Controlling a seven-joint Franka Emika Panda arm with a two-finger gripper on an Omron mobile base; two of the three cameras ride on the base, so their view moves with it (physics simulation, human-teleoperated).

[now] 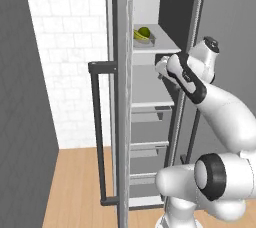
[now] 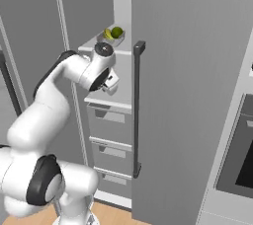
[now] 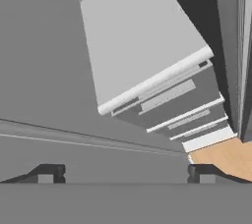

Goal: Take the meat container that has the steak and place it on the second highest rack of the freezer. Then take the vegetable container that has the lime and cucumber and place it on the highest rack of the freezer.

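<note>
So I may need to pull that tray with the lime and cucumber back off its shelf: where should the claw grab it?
Probably the tray by its front rim, coming straight in from the open front of the freezer. It is low and shallow, and the lime and cucumber fill its middle.

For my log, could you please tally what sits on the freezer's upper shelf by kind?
Lime: 1
Cucumber: 1
Tray holding them: 1
Total: 3
</note>
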